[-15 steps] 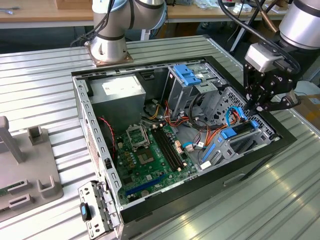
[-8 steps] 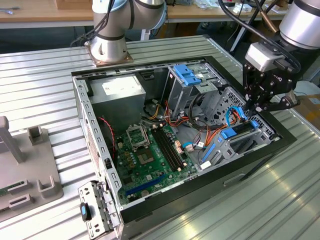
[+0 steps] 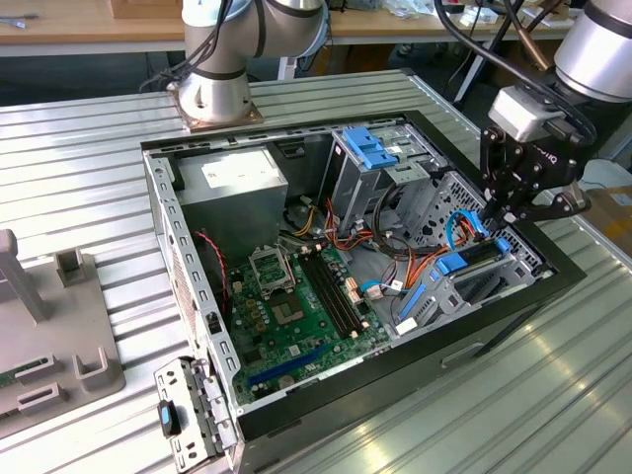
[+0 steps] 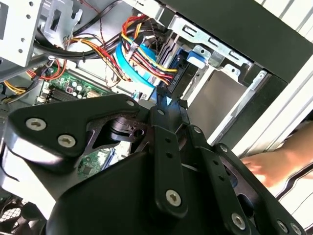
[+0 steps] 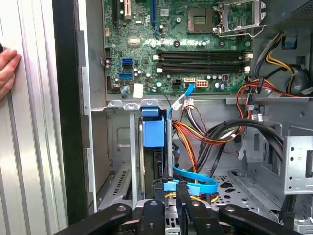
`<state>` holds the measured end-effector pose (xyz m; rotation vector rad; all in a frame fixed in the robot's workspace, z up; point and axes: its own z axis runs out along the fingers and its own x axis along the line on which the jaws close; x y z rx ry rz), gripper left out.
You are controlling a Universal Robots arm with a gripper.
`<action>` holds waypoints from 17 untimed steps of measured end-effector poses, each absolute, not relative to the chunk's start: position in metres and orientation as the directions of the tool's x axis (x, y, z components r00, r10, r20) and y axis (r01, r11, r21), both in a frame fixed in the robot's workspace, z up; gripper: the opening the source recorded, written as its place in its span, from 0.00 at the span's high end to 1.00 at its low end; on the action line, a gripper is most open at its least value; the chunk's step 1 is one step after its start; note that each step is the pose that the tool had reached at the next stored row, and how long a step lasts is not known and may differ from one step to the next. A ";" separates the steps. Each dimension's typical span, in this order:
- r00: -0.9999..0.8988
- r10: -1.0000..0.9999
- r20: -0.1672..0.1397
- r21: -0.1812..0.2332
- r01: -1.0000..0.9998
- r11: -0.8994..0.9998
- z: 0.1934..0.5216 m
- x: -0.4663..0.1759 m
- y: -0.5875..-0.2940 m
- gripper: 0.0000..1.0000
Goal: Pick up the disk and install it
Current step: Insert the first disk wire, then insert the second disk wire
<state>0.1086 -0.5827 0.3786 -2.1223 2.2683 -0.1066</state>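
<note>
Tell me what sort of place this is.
Probably a robotics lab or assembly test bench. An open computer case lies on a ribbed metal table, its green motherboard exposed, a robot arm base is bolted beside it, and the gripper reaches into the drive bay.

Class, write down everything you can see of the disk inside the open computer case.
The disk looks like a thin dark slab seen edge-on, with bright blue plastic rails along its sides. It sits in the grey metal bay at the corner of the case, on the exterior view's right. The gripper hangs right over its upper end. Whether they touch cannot be told.
</note>
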 end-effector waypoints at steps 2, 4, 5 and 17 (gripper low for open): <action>-0.110 -0.994 0.022 -0.072 -0.991 0.108 0.378 0.111 -0.583 0.76; -0.110 -0.994 0.022 -0.072 -0.991 0.109 0.377 0.111 -0.583 0.76; -0.111 -0.994 0.022 -0.072 -0.991 0.109 0.377 0.111 -0.583 0.76; -0.111 -0.994 0.021 -0.072 -0.991 0.109 0.377 0.111 -0.586 0.76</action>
